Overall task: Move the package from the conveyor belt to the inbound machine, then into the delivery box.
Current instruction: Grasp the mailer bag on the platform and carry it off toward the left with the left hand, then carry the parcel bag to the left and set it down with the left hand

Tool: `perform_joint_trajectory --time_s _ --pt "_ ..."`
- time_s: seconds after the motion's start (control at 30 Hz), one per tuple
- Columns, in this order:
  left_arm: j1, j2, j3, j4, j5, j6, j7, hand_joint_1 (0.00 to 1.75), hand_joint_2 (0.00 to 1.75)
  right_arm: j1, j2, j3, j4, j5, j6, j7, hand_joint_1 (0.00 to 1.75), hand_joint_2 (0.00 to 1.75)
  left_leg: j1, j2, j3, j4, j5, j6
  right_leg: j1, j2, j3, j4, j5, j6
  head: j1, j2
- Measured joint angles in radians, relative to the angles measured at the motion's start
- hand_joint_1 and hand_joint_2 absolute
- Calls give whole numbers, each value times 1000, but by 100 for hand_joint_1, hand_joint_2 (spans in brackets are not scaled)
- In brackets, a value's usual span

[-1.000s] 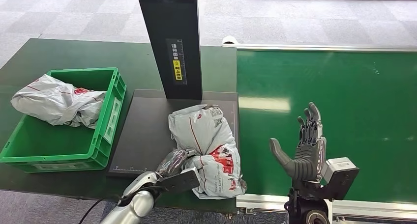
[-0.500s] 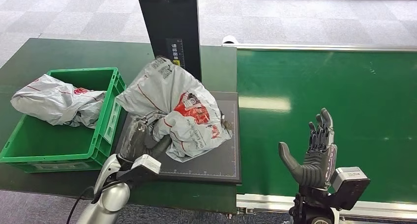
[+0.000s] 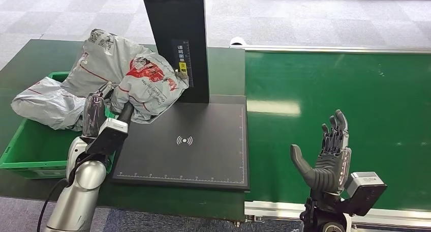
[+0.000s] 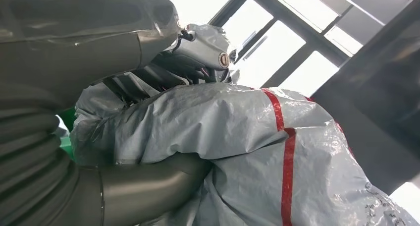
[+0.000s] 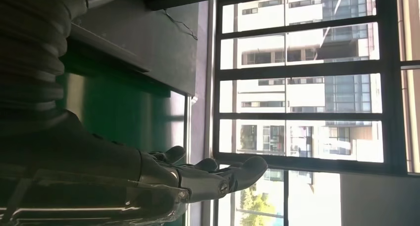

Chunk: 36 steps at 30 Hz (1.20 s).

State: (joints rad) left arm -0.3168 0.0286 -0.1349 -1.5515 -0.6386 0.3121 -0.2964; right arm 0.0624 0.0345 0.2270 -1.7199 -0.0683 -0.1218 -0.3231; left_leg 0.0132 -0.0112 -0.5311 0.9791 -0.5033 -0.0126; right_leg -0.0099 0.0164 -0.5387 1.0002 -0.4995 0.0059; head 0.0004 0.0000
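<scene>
My left hand point(image 3: 99, 112) grips a crumpled grey package with red print point(image 3: 127, 77), lifted above the left edge of the black inbound machine plate point(image 3: 188, 150) and over the right rim of the green delivery box point(image 3: 30, 150). The left wrist view shows the same package point(image 4: 257, 156) pressed between my thumb and fingers point(image 4: 163, 72). My right hand point(image 3: 325, 158) is held upright and open over the near edge of the green conveyor belt point(image 3: 345, 89), holding nothing; its fingers point(image 5: 218, 174) are spread before a window.
Another grey package point(image 3: 48, 107) lies in the delivery box, draped over its left rim. The machine's black upright column point(image 3: 178, 38) rises just right of the held package. The dark green table point(image 3: 45, 56) extends behind the box.
My left hand has carried the package up and leftward off the machine plate to above the box's right rim. The plate is now bare. My right hand has barely moved.
</scene>
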Motion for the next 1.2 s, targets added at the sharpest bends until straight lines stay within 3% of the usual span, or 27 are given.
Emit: perform_joint_trajectory --time_s 0.13,0.23,0.53,0.67,0.77,0.9,1.2 --pt "-9 4 15 22 -7 1 6 175 175 -2 -1 1 1 -1 0 0 0 175 0 0 -1 0 0 0 0 0 -1 0 0 0 0 0" --pt "-34 16 30 74 -60 15 62 175 175 -6 -2 3 4 -4 -2 0 0 175 0 0 -1 0 0 0 0 0 -1 0 0 0 0 0" --pt "-174 124 158 545 -187 160 191 175 175 -12 -9 5 7 -15 -23 0 0 175 1 1 0 0 1 -1 1 1 -1 2 0 -1 0 0" --pt "-205 167 193 698 -276 208 280 175 175 -12 -10 5 7 -15 -26 5 0 175 0 1 0 0 1 -1 0 1 0 2 0 0 0 0" --pt "-238 188 213 777 -303 213 302 173 175 -12 -10 5 7 -15 -27 9 0 175 0 2 2 -1 0 -2 0 2 1 2 0 0 0 0" --pt "-266 197 237 848 -298 197 289 0 175 -11 -10 5 8 -15 -28 12 0 175 0 2 9 -2 0 -2 0 3 6 2 0 -1 0 0" --pt "-253 182 266 821 -262 160 210 0 175 -4 -10 5 9 -7 -33 22 0 175 0 1 14 -4 1 -2 0 2 10 3 0 -1 0 0"
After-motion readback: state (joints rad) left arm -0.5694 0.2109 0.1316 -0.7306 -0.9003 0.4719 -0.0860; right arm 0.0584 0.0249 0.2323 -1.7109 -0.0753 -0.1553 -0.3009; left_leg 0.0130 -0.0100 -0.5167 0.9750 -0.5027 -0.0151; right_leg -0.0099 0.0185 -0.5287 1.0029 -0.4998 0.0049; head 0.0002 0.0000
